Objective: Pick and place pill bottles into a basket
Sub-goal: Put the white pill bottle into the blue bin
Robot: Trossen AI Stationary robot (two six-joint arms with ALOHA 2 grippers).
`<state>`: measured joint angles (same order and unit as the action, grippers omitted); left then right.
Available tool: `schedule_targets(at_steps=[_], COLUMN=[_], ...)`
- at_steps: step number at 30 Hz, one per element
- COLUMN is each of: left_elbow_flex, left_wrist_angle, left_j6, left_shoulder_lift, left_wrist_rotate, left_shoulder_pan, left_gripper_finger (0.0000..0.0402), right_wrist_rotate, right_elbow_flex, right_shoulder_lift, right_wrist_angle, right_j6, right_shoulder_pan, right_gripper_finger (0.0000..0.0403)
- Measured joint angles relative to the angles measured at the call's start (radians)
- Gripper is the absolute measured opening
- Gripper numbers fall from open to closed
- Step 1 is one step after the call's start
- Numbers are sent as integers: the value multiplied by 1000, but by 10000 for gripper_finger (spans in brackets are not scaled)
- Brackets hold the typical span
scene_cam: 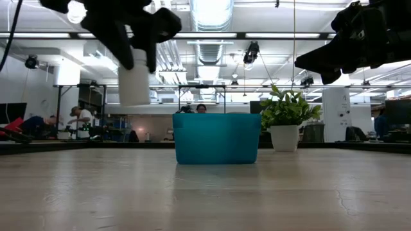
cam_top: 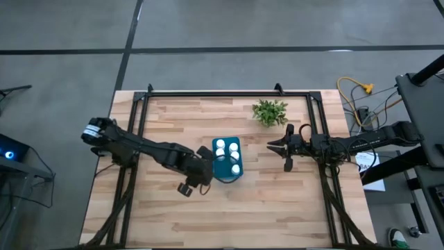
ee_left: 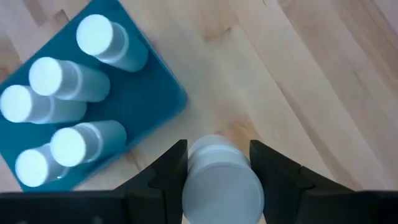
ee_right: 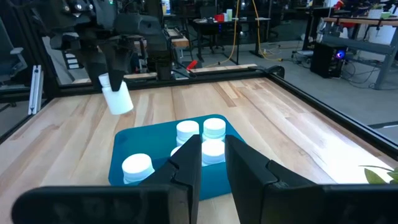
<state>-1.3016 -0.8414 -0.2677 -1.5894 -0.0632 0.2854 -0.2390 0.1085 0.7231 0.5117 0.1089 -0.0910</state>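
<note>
My left gripper (cam_top: 201, 171) is shut on a white pill bottle (ee_left: 219, 182) high above the table, just beside the left side of the teal-blue basket (cam_top: 220, 171). In the low view the bottle (scene_cam: 133, 80) hangs left of the basket (scene_cam: 216, 138). Several white bottles (ee_left: 59, 102) stand inside the basket. My right gripper (cam_top: 279, 154) is open and empty, right of the basket, above the table. My left gripper pinches the bottle between its two fingers (ee_left: 169, 167) at its cap end (ee_left: 214, 152). The fingers come from above, pointing down. The bottle hangs roughly upright below the fingers (scene_cam: 126, 45), lifted clear of the table and above the basket's rim.
A small green plant in a white pot (cam_top: 270, 111) stands at the far side of the table, right of the basket. Black frame rails (cam_top: 229, 92) run along the table's edges. Bare wood lies on the near side of the basket.
</note>
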Motion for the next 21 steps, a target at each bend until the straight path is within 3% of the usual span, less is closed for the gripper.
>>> schedule_targets(at_steps=[21], left_elbow_flex=[-208], left_wrist_angle=[-7], left_j6=[-186], left_shoulder_lift=[-169], left_wrist_rotate=[69], left_shoulder_pan=[-169], left_gripper_finger=[136], right_wrist_rotate=[0], right_elbow_flex=[0], right_shoulder_lift=[1], right_wrist_angle=[-6], right_j6=[-7], right_shoulder_pan=[0], right_gripper_finger=[63])
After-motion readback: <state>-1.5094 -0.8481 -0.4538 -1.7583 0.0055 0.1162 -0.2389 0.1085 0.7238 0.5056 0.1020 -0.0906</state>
